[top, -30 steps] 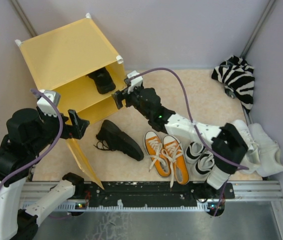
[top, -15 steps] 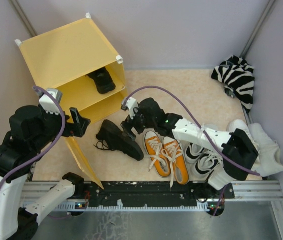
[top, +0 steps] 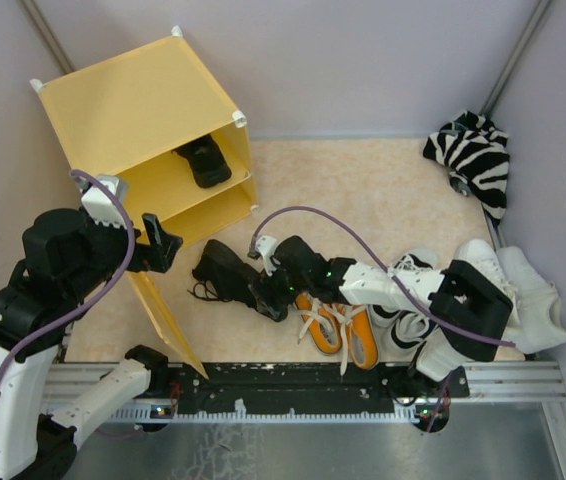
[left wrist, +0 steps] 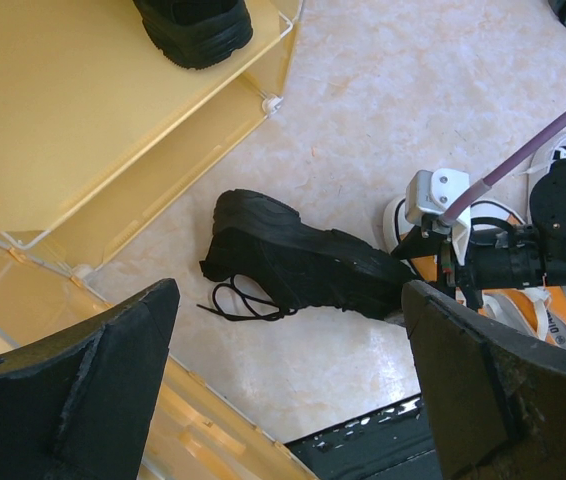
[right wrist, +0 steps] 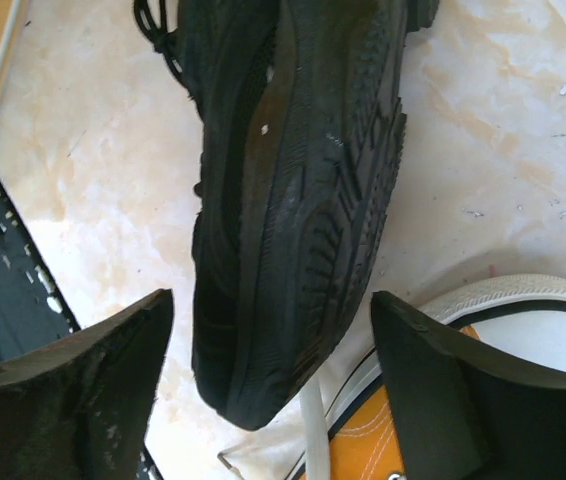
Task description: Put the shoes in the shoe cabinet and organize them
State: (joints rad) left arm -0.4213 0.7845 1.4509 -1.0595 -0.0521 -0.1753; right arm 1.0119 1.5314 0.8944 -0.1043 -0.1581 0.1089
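Note:
The yellow shoe cabinet stands at the back left, with one black shoe on its inner shelf. The other black shoe lies on its side on the floor, sole showing in the right wrist view. My right gripper is open, its jaws either side of that shoe's toe. My left gripper is open and empty, above the floor by the cabinet's front. Orange sneakers, black-and-white sneakers and white sneakers sit to the right.
The cabinet's door panel hangs open towards the near rail, below my left gripper. A zebra-striped cloth bundle lies at the back right corner. The orange sneaker lies right beside the black shoe's toe. Walls close in on both sides.
My right arm has pulled back from the cabinet opening and come down over the black shoe on the floor. My left arm has barely moved.

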